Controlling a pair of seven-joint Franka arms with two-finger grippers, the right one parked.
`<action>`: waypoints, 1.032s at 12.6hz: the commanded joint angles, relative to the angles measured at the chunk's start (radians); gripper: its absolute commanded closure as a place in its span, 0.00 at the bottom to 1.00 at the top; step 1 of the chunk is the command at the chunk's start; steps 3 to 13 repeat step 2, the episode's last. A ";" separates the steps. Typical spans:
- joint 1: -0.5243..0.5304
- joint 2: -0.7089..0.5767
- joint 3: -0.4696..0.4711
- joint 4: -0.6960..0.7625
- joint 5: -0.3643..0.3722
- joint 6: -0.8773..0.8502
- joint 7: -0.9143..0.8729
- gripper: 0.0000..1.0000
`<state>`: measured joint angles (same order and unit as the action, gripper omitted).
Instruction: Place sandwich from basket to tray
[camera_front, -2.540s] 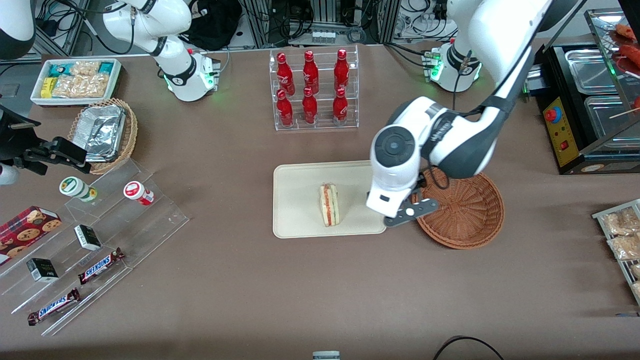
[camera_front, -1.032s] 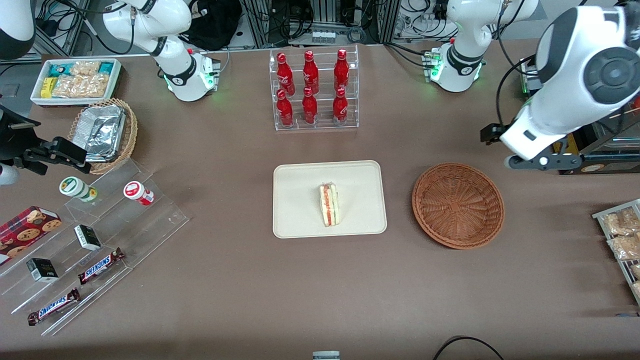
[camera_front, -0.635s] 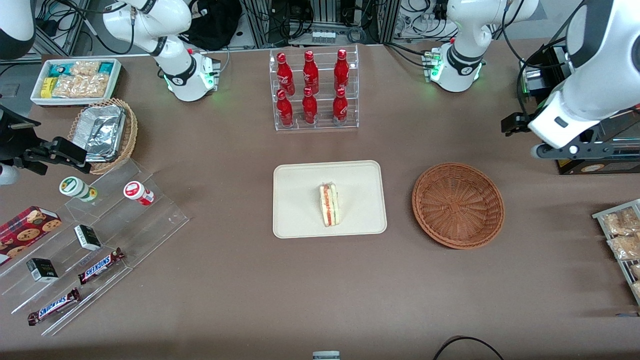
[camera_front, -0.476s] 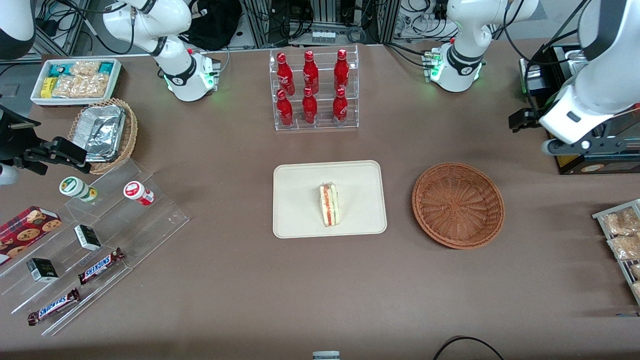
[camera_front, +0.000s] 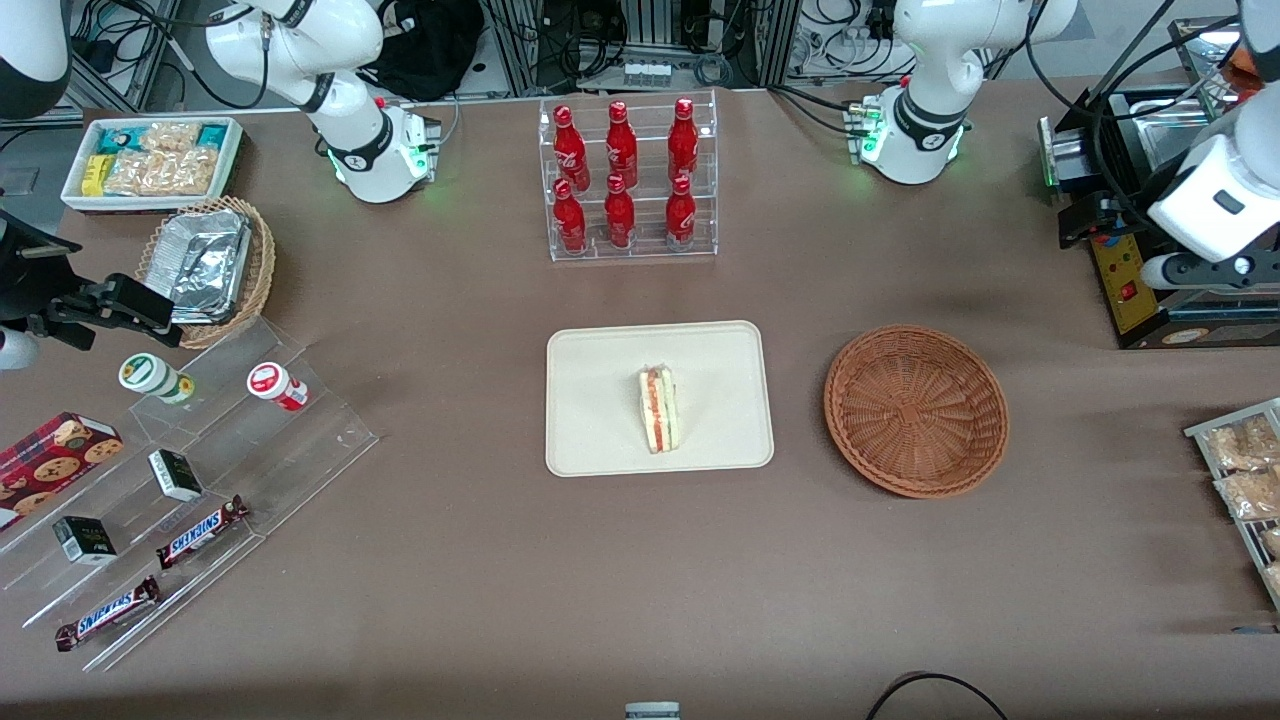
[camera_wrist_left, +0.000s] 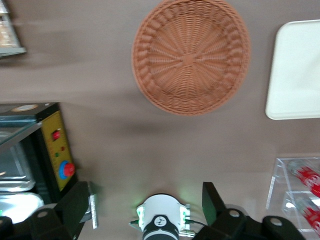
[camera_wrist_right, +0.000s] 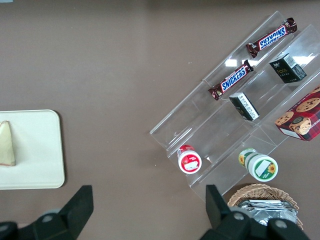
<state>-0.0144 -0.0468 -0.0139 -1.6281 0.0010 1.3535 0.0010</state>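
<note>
The sandwich (camera_wrist_right: 6, 144) lies on the tray (camera_wrist_right: 40, 160), which sits on the brown surface (camera_wrist_right: 115, 65). Well apart from it, a clear stepped display rack (camera_wrist_right: 235, 125) holds two Snickers bars (camera_wrist_right: 232, 79), small dark boxes (camera_wrist_right: 244, 106), a cookie box (camera_wrist_right: 301, 119) and two capped cups (camera_wrist_right: 189, 159).

A wide table (camera_front: 450, 580) under a matte brown covering is filling nearly the whole front view, and even overhead light is falling on it, throwing only soft, blurred shadows and leaving a dimmer band along the edge nearest the camera. Along the table's farthest edge, metal-framed equipment racks (camera_front: 650, 40) are standing in a row, with tangles of black cables (camera_front: 130, 30) hanging among them and a dark bag (camera_front: 430, 40) slumping against the frames. A loop of black cable (camera_front: 930, 688) is poking up at the near edge.
</note>
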 joint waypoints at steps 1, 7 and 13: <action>-0.007 -0.001 0.015 0.040 -0.029 0.013 0.027 0.00; -0.007 0.001 0.015 0.042 -0.027 0.027 0.027 0.00; -0.007 0.001 0.015 0.042 -0.027 0.027 0.027 0.00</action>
